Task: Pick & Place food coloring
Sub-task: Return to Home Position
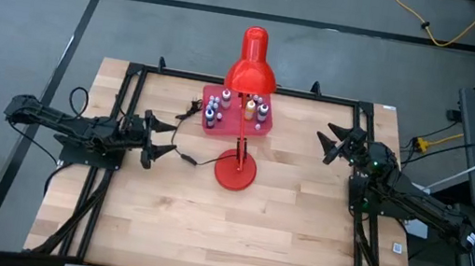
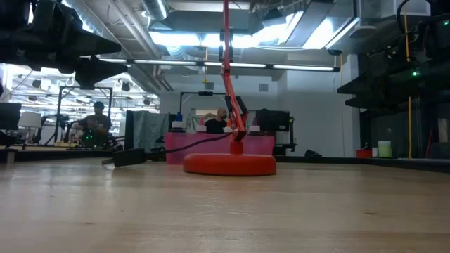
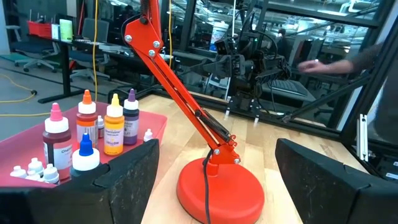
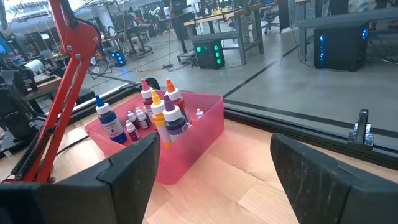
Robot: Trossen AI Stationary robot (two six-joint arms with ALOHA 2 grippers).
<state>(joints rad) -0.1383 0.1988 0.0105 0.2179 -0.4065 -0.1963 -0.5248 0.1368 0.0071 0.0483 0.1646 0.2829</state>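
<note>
Above the table [image 1: 278, 243], each arm should retreat wide of the lamp [image 1: 235, 166]. The left gripper [image 1: 158, 137] and right gripper [image 1: 331, 139] are spread, empty (nothing to drop). The pink tray [image 1: 223, 132] holds the food coloring bottles [image 1: 219, 110].

- Five tall food coloring bottles [image 3: 114, 127]: pink, red-orange, yellow, purple and blue tips.
- Small white-capped bottles [image 3: 34, 167]: at least five, some half hidden.
- One pink tray [image 4: 199, 137].
- One red lamp [image 1: 254, 65].
- Two grippers: left gripper [image 1: 151, 137], right gripper [image 1: 329, 139].
- Two people [image 2: 95, 121] in the background.
</note>
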